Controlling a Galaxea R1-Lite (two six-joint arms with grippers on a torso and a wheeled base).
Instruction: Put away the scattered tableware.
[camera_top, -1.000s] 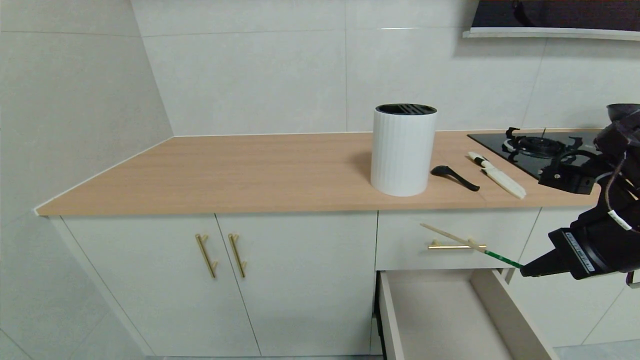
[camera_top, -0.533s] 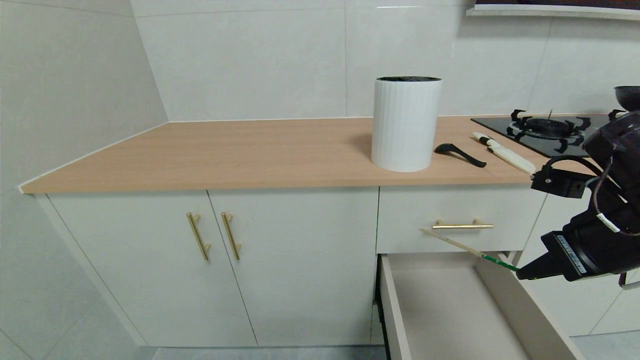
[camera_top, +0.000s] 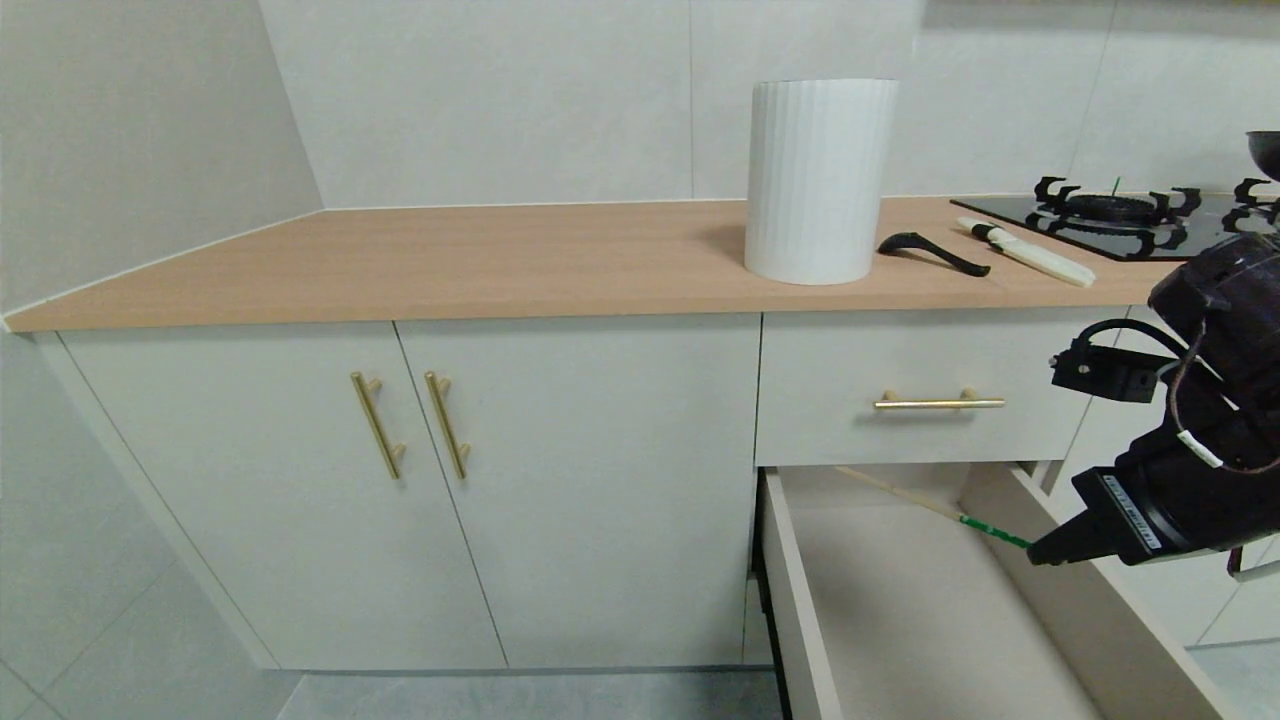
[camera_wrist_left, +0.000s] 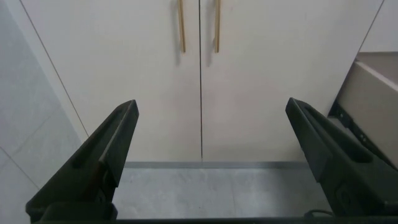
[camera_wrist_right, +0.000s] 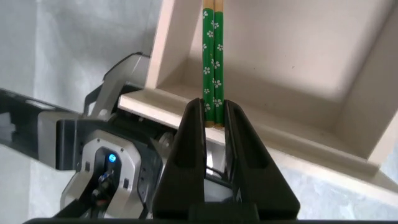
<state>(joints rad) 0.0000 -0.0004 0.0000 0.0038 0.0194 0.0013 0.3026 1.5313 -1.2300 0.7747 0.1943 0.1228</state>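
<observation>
Right gripper (camera_top: 1042, 553) clamped on chopsticks (camera_top: 935, 507) by green ends, tips ahead over open drawer (camera_top: 788, 590) below, likely for drop-off. Left gripper (camera_wrist_left: 211, 115) spread wide, holding nothing.

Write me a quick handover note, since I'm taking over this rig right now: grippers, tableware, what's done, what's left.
Left gripper: open, holding nothing, facing the cabinet doors.
Right gripper: shut on the chopsticks, held over the open drawer.
On the countertop: black spoon and white knife, beside the white holder.
Done: chopsticks picked up, drawer open.
To do: release the chopsticks into the drawer, then put away spoon and knife.
</observation>
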